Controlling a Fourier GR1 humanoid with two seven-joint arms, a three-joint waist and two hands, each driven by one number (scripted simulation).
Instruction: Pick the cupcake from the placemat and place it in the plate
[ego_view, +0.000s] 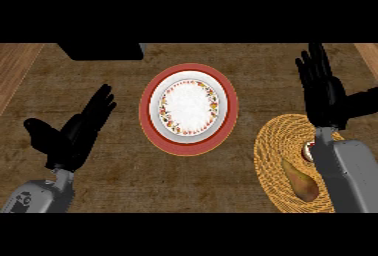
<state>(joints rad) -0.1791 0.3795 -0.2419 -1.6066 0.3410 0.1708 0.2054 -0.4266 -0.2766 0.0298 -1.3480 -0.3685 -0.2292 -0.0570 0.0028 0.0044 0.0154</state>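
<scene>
A round plate (189, 109) with a red rim and a flowered white centre lies in the middle of the counter, nothing on it. At the right is a woven straw placemat (275, 150). The cupcake (308, 150) shows only as a small white and red sliver on the placemat, mostly hidden behind my right forearm. My right hand (319, 85) is open, fingers straight, raised over the far edge of the placemat, above and beyond the cupcake. My left hand (74, 132) is open at the left, fingers up, well clear of the plate.
A brown pear (301, 181) lies on the near part of the placemat, beside my right forearm. A black block (101, 50) sits at the counter's far edge, left of centre. Lighter wood strips (16, 70) run along both sides.
</scene>
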